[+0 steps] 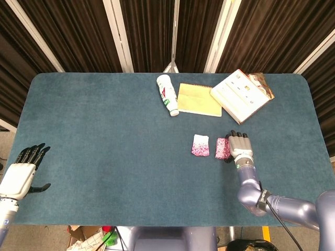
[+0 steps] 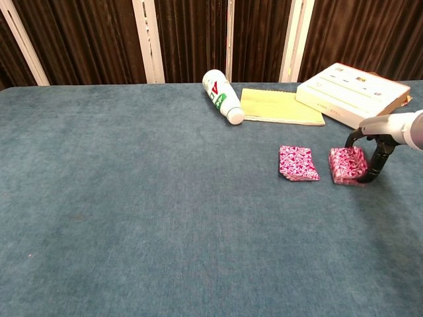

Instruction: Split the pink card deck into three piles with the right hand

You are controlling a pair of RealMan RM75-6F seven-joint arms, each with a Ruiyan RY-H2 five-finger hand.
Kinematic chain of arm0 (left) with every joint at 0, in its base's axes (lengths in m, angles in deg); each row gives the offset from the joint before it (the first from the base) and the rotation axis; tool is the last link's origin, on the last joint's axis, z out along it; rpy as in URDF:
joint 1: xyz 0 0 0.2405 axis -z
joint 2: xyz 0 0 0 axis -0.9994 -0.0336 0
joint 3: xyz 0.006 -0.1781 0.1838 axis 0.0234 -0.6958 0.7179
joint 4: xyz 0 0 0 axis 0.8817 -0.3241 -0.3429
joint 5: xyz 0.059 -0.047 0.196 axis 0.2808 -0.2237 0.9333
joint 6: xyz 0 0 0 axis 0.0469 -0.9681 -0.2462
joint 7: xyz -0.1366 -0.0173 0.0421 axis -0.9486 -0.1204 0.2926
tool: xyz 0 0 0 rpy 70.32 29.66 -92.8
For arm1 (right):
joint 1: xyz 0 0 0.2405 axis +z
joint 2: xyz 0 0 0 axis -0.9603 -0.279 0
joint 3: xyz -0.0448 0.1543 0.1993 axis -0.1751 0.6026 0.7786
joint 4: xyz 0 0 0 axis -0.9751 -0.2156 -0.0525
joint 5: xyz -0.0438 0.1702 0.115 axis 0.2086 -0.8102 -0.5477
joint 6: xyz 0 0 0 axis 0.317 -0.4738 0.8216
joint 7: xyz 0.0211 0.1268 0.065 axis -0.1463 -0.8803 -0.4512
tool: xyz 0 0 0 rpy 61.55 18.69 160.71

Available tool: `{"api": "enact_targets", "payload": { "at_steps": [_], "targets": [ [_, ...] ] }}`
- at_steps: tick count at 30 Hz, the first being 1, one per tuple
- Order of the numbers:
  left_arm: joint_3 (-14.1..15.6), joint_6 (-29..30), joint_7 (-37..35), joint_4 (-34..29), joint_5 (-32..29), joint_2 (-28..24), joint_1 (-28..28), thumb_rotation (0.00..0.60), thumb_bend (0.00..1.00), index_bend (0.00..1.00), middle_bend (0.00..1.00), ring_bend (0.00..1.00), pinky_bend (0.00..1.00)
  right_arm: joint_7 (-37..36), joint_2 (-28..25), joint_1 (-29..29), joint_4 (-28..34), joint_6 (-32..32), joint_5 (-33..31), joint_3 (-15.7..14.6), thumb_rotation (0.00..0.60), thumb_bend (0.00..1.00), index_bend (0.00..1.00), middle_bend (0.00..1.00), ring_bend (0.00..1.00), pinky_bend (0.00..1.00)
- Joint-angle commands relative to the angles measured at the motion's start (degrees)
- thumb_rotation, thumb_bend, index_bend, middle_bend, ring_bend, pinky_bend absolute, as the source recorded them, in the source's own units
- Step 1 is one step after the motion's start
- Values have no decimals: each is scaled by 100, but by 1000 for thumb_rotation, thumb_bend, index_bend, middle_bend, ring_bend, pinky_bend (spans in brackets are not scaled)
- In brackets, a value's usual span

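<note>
— At the right side of the table [image 1: 78, 120], where is your right hand [image 1: 239, 147] and what is it doing?

— Your right hand sits low over the blue cloth, palm down, with its fingers [image 2: 367, 173] curled around a pink stack of cards [image 2: 346, 165]. In the chest view the stack stands tilted up off the cloth, clasped between dark fingers on either side, so you are gripping that part of the deck.

— And the other cards?

— Just beside your hand, toward the table's middle, a second pink pile [image 1: 200, 145] lies flat on the cloth. It is near the gripped stack but apart from it, with a strip of cloth between them. Only these two pink groups show.

— What lies beyond your hand?

— Farther from you than the hand, toward the curtain, a thick white book [image 1: 242, 94] lies flat at an angle, with something brown showing under its far corner. Next to the book, toward the middle, a yellow notepad [image 1: 199, 99] lies flat, and a white bottle [image 1: 167, 94] lies on its side touching or just beside the notepad's edge; I cannot tell which.

— And your left hand?

— Your left hand [image 1: 22, 172] is well apart from all this, at the opposite near corner, partly off the table's edge. Its dark fingers are spread and it holds nothing. The chest view does not show it.
</note>
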Motion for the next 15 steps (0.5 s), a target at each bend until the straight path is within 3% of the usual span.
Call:
{"api": "enact_targets", "payload": {
  "at_steps": [1,15],
  "targets": [
    [0,6,-4,-3,6,-3,-1,600,64,0,0,0,0,4,-7,-3,25,30,7,-8,600,343,0,0,0,0],
    [-6,24,-38,-4,11,-10,-8,600,63,0,0,0,0,158,-138,201,881,557,111,206,600,343,0,0,0,0]
  ]
}}
